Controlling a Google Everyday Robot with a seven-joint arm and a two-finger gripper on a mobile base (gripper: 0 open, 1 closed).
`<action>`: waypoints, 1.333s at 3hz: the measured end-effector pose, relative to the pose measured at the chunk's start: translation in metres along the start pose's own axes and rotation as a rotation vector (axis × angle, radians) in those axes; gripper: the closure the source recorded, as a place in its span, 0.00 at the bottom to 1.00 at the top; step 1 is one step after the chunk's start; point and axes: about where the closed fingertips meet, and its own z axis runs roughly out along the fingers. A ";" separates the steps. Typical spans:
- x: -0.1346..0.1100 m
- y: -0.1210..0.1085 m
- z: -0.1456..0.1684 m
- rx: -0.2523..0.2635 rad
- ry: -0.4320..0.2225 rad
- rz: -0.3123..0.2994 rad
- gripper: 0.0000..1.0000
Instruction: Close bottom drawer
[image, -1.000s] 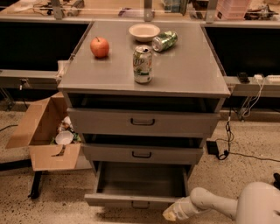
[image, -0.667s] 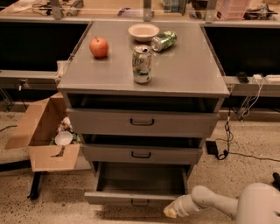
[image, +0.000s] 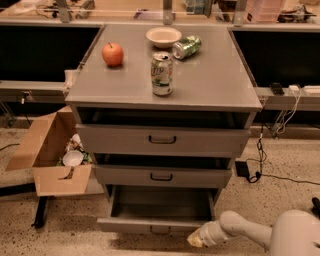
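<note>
Closure is not yet done in the camera view: we find the bottom drawer (image: 150, 226) pulled well out at the foot of the cabinet (image: 210, 95). The tool (image: 199, 240) sits just beside the drawer front's right corner, and we cannot tell whether it is clenched or released. The push path straight back looks unobstructed. The cardboard box (image: 50, 155) stands apart.

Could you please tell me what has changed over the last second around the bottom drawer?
Little has visibly moved. The end effector stays low by the right end of the front of the bottom drawer, and the drawer is still pulled out but slightly less than before.
</note>
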 end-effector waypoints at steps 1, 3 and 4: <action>-0.010 -0.002 0.013 -0.055 -0.046 0.041 1.00; -0.025 -0.014 0.010 0.001 -0.099 0.103 1.00; -0.033 -0.025 0.006 0.033 -0.148 0.141 1.00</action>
